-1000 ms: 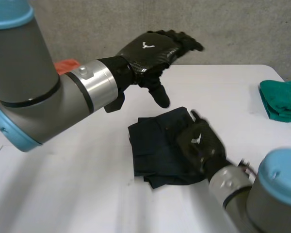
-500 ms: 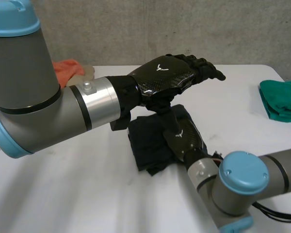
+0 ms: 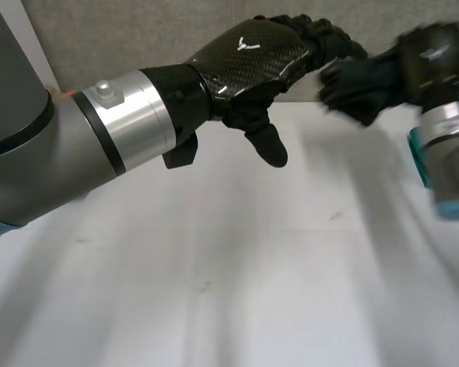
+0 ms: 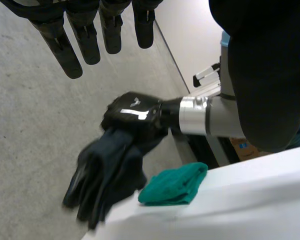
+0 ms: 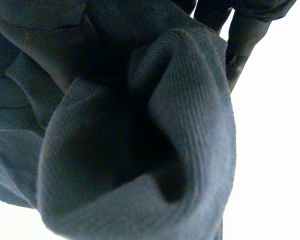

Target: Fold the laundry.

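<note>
dark cloth (image 4: 107,175): bunched up in the air, by the table (image 3: 214,252) edge near a green cloth (image 4: 175,185)
right hand (image 4: 135,117): clutching the dark cloth
left hand (image 3: 252,57): raised, fingers straight and loose

Table surface: one item recorded.
White table (image 3: 237,260) carries a folded green cloth (image 4: 175,185), lying directly on the top at the far right corner, close to the table's edge.
</note>
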Controlling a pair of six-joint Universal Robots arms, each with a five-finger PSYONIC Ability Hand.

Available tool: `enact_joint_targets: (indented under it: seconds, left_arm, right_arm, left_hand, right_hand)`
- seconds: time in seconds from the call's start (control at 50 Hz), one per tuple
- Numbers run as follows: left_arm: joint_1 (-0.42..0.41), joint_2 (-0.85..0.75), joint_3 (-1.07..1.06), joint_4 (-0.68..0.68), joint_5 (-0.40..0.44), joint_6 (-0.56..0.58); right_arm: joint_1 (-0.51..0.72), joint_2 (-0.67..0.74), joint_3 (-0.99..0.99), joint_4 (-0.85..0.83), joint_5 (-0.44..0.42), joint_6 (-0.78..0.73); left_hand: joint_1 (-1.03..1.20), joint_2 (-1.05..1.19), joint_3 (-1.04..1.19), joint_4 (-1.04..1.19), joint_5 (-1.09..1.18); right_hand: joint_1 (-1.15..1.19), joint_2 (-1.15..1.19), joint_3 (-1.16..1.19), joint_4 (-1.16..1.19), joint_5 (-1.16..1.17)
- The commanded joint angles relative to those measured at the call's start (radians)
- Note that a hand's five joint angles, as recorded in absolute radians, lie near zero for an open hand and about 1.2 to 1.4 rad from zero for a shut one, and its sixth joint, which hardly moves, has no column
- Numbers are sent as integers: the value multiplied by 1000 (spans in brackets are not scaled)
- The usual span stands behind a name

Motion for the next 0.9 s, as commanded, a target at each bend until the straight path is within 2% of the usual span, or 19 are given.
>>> enact_joint_targets:
  seconds: [0.02,0.06,0.22,0.32,0.38,0.4,0.42,0.44,0.5,0.58,0.6,0.68,0.74,0.78,0.82,0.84,0.9]
  left_arm:
    - [1,-4,-14,13,0,-44]
    - [-1,-8,-18,13,0,-44]
    - [-1,-25,-58,13,-1,-38]
    - [1,-39,-60,13,-3,-40]
    - [-1,-46,-60,15,-3,-43]
    - [-1,-48,-58,15,-3,-43]
    - [-1,-50,-58,15,-3,-43]
    - [-2,-50,-58,15,-3,-43]
    - [-2,-48,-55,15,-3,-41]
    - [-4,-42,-54,15,-3,-43]
    - [-2,-40,-54,15,-3,-43]
    - [-8,-34,-54,15,-3,-44]
    - [-22,-31,-54,15,-3,-46]
    - [-28,-31,-55,15,-4,-46]
    - [-30,-28,-57,13,-4,-46]
    - [-30,-24,-57,13,-4,-46]
    - [-28,-14,-49,16,-9,-47]
  right_arm:
    - [-301,107,-182,43,-206,126]
    - [-361,231,-279,66,-279,142]
    - [-468,597,-606,235,-402,137]
    - [-495,687,-654,263,-509,136]
    - [-504,695,-648,258,-528,134]
    - [-504,695,-645,256,-525,133]
    - [-505,693,-644,258,-519,131]
    - [-507,684,-634,258,-501,120]
    - [-516,661,-613,269,-468,105]
    - [-550,525,-523,308,-436,105]
    - [-566,442,-466,347,-439,99]
    - [-600,269,-353,454,-441,85]
    - [-608,205,-309,515,-428,53]
    - [-636,159,-297,604,-408,-20]
    - [-662,121,-300,678,-372,-100]
    - [-685,83,-315,737,-317,-192]
    - [-689,37,-363,776,-197,-318]
  left_hand:
    - [-4,-14,-16,-9,-26]
    - [-4,-14,-16,-9,-26]
    - [-4,-14,-16,-9,-26]
    - [-1,-11,-13,-6,-23]
    - [-1,-11,-13,-6,-23]
    - [-1,-11,-13,-6,-23]
    - [-1,-11,-13,-6,-23]
    - [-1,-11,-13,-6,-23]
    - [2,-8,-10,-3,-20]
    - [2,-8,-10,-3,-20]
    - [2,-8,-10,-3,-20]
    - [2,-8,-10,-3,-20]
    - [-1,-11,-13,-6,-23]
    - [-1,-11,-13,-6,-23]
    - [-1,-11,-13,-6,-23]
    - [-1,-11,-13,-6,-23]
    - [-1,-11,-13,-6,-23]
  right_hand:
    - [337,230,235,198,289]
    - [337,230,235,198,289]
    - [337,230,235,198,289]
    - [337,230,235,198,289]
    - [337,230,235,198,289]
    - [39,-68,-64,-100,-9]
    - [-423,-531,-526,-562,-471]
    - [-884,-992,-987,-1024,-933]
    - [-884,-992,-987,-1024,-933]
    - [-884,-992,-987,-1024,-933]
    - [-884,-992,-987,-1024,-933]
    - [-884,-992,-987,-1024,-933]
    - [-884,-992,-987,-1024,-933]
    - [-884,-992,-987,-1024,-933]
    - [-884,-992,-987,-1024,-933]
    - [-884,-992,-987,-1024,-933]
    - [-884,-992,-987,-1024,-933]
